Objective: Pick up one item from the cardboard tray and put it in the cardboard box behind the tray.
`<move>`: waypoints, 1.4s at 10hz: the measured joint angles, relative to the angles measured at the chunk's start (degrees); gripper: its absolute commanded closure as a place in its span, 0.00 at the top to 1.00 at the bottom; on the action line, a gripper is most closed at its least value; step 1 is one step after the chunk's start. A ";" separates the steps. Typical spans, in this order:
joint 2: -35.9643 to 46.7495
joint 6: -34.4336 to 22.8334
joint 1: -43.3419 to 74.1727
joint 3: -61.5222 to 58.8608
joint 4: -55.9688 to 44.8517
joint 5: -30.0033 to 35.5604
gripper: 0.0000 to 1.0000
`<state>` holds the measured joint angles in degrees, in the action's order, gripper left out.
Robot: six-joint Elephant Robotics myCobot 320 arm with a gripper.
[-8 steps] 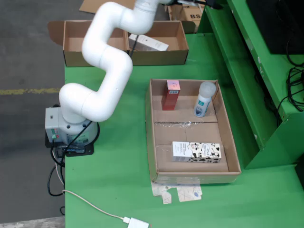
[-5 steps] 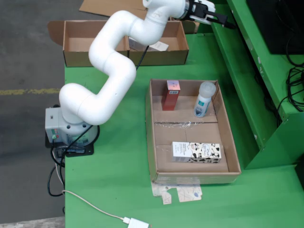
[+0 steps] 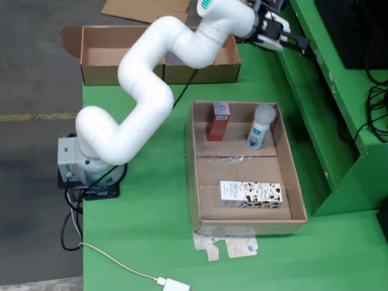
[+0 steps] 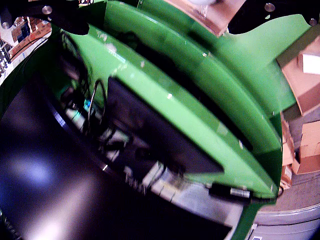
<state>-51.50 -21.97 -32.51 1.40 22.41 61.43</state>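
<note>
A cardboard tray (image 3: 291,182) lies on the green table in the fixed view. It holds a red box (image 3: 217,121), a white bottle (image 3: 261,127) and a cow-patterned carton (image 3: 251,194). A cardboard box (image 3: 97,51) stands behind the tray at the table's far edge. My gripper (image 3: 294,27) is up at the far right, beyond the tray and right of the box, over the green side frame. It looks open and empty. In the wrist view its dark fingers (image 4: 50,15) show only at the top corners, far apart, with nothing between them.
The white arm (image 3: 151,91) reaches across the cardboard box from its base (image 3: 85,163) at the table's left edge. A raised green frame (image 3: 327,97) with black cables (image 3: 376,115) runs along the right. A white cable (image 3: 121,264) lies at the front. The wrist view shows the green frame (image 4: 200,95) and dark equipment.
</note>
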 measured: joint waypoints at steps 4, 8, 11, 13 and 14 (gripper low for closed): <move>0.00 -0.09 10.37 0.00 -6.86 9.76 1.00; 0.00 -0.09 21.44 0.00 -6.86 9.93 1.00; 0.00 -0.09 29.26 0.00 -6.86 9.93 1.00; 0.00 -0.09 34.00 0.00 -6.86 9.93 1.00; 0.00 -0.09 37.16 0.00 -6.86 9.93 1.00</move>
<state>-51.50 -22.06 4.65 1.40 15.55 71.36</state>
